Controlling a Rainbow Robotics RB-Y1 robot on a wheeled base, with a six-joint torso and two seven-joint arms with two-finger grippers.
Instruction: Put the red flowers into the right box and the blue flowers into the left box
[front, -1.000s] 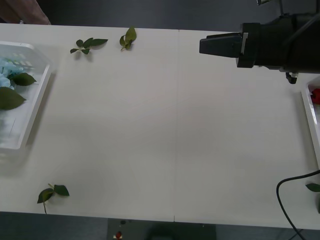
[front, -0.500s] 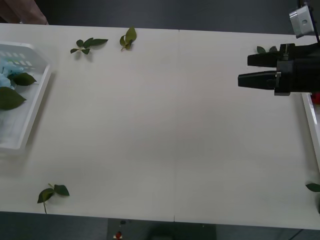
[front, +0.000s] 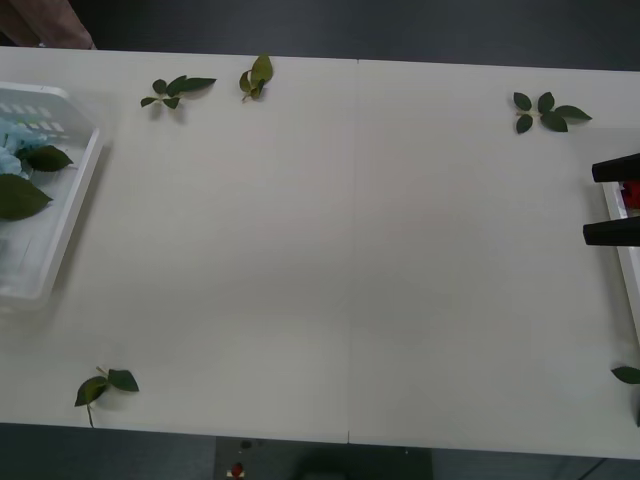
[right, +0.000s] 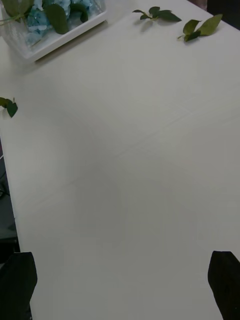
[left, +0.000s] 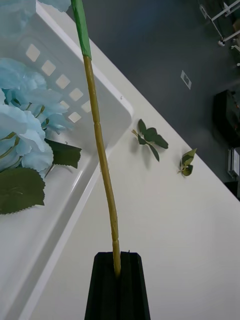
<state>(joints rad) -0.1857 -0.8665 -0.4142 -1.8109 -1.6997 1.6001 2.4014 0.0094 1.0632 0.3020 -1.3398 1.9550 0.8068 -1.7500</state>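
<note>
- Over at the right edge of the counter (front: 350, 250), the right gripper (front: 612, 200) hangs with its two black fingers spread wide and nothing between them, right above the rim of the right box (front: 622, 240).
- A bit of red, one of the red flowers (front: 631, 192), shows inside that box between the fingers.
- The left gripper (left: 117, 272) has its fingers pinched together on a long yellow-brown stem (left: 102, 165), which rises across the left box (left: 100, 85).
- The blue flowers (left: 22, 130) lie inside the left box at the counter's left end, with big green leaves among them.
- Loose leaf sprigs (front: 178, 90) lie scattered on the counter: two near the far edge by the left box, one at the far right, one at the near left corner.
</note>
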